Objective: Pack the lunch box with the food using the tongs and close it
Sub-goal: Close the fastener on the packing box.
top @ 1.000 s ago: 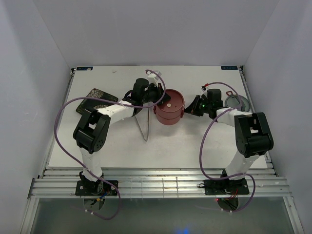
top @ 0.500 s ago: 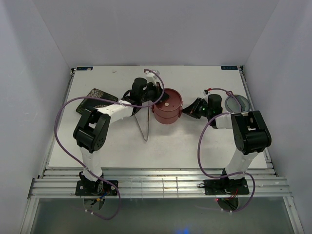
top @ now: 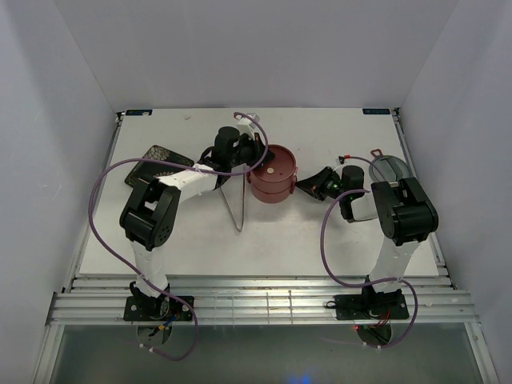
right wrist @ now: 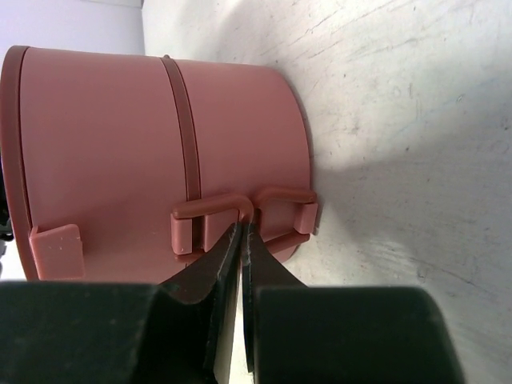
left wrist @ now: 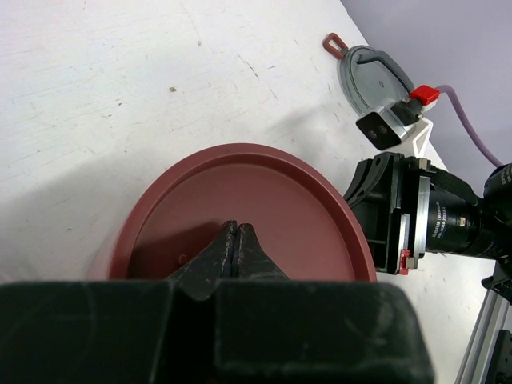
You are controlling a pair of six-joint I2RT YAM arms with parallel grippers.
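The tongs [top: 237, 220] lie flat on the table [top: 320, 240], nearest the arm bases. Their joined end points near and the two arms spread toward the far side, just left of the lunch box [top: 274, 182].

The right gripper [top: 305, 186] lies low on the right side of the lunch box. Its fingers are pressed together with nothing between them. In the right wrist view their tips [right wrist: 242, 228] sit right at a small side handle [right wrist: 240, 204] on the lower tier. Whether they press on it is not clear.

The lunch box stands in the middle of the table, two tiers stacked with the flat lid [left wrist: 264, 200] on top.

The left gripper [top: 258, 160] hangs over the left part of that lid. Its fingers are also together and empty, and their tips [left wrist: 238, 232] are down at the lid surface.

Farther left lies a dark patterned plate [top: 152, 160]. At the far right lies a grey disc [top: 392, 168] with a red tab.
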